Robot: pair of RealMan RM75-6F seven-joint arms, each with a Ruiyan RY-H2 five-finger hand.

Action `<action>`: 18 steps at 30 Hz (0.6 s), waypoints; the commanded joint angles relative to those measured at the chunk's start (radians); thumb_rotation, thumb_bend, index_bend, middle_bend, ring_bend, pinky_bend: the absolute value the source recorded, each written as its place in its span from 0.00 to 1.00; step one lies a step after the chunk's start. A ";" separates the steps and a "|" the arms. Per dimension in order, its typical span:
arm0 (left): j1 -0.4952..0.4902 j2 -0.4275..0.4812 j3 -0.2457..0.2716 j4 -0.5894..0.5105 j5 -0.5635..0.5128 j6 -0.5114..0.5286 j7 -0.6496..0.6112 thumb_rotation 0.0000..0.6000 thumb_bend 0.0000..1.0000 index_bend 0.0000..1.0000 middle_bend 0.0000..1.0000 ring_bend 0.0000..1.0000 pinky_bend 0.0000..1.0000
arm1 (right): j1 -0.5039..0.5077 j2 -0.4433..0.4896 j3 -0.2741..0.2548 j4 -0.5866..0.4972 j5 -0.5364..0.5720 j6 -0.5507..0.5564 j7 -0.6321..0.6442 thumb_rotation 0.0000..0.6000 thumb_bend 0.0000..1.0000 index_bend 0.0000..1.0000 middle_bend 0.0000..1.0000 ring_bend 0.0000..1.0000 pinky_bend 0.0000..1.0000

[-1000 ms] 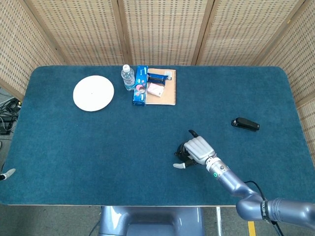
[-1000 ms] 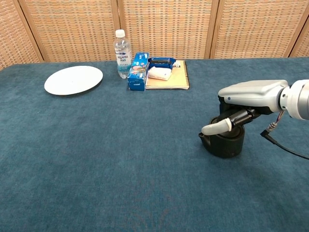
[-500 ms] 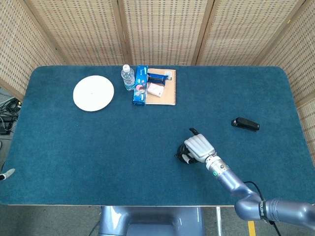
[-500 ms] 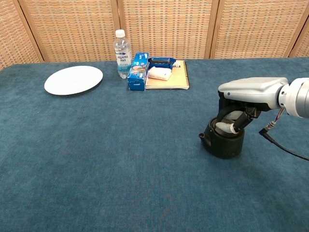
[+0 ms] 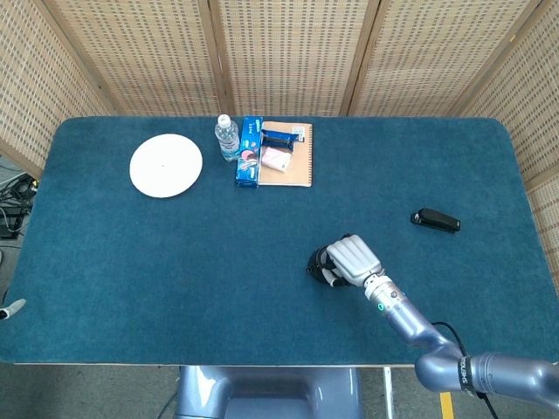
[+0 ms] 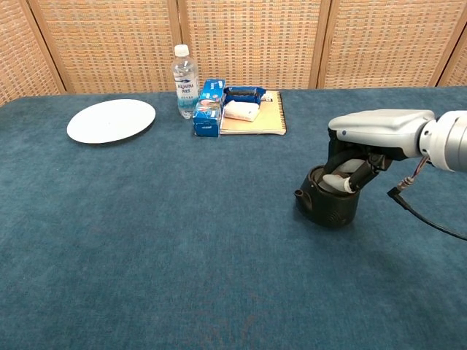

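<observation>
Black and squat, the pot (image 6: 327, 204) hangs tilted just above the blue table (image 6: 146, 240) toward its right front, with the right hand (image 6: 365, 146) over it, fingers (image 6: 337, 181) curled down inside its open top and gripping the rim. The chest view best shows that grip and the small spout on the pot's left; from the head view the right hand (image 5: 353, 259) covers nearly all of the pot (image 5: 316, 263). That higher view alone shows a black stapler (image 5: 436, 220) lying well apart to the right and a small part of the left hand (image 5: 10, 308) at the table's left edge, too little to tell how its fingers lie.
</observation>
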 commanded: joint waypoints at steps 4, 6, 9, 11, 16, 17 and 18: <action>0.000 0.000 0.000 0.000 0.003 0.001 -0.001 1.00 0.00 0.00 0.00 0.00 0.00 | -0.002 0.014 0.006 -0.015 -0.011 0.001 0.019 0.86 0.83 1.00 1.00 1.00 0.81; 0.001 0.001 0.000 0.000 0.003 0.002 -0.003 1.00 0.00 0.00 0.00 0.00 0.00 | -0.004 0.018 0.009 -0.021 -0.020 0.003 0.031 0.87 0.83 1.00 1.00 1.00 0.85; 0.002 0.001 0.000 0.001 0.004 0.003 -0.005 1.00 0.00 0.00 0.00 0.00 0.00 | -0.006 0.021 0.011 -0.024 -0.024 0.006 0.037 0.88 0.83 1.00 1.00 1.00 0.87; 0.002 0.002 0.000 0.000 0.005 0.003 -0.007 1.00 0.00 0.00 0.00 0.00 0.00 | -0.007 0.024 0.012 -0.027 -0.026 0.009 0.037 0.88 0.83 1.00 1.00 1.00 0.88; 0.004 0.005 0.000 0.002 0.007 0.005 -0.017 1.00 0.00 0.00 0.00 0.00 0.00 | -0.002 0.049 0.027 -0.060 -0.022 0.021 0.024 0.88 0.83 1.00 1.00 1.00 0.90; 0.004 0.005 0.000 0.002 0.008 0.005 -0.020 1.00 0.00 0.00 0.00 0.00 0.00 | 0.000 0.056 0.031 -0.069 -0.019 0.022 0.018 0.88 0.83 1.00 1.00 1.00 0.90; 0.004 0.006 0.000 0.002 0.009 0.006 -0.022 1.00 0.00 0.00 0.00 0.00 0.00 | 0.003 0.063 0.035 -0.077 -0.017 0.025 0.011 0.87 0.83 1.00 1.00 1.00 0.90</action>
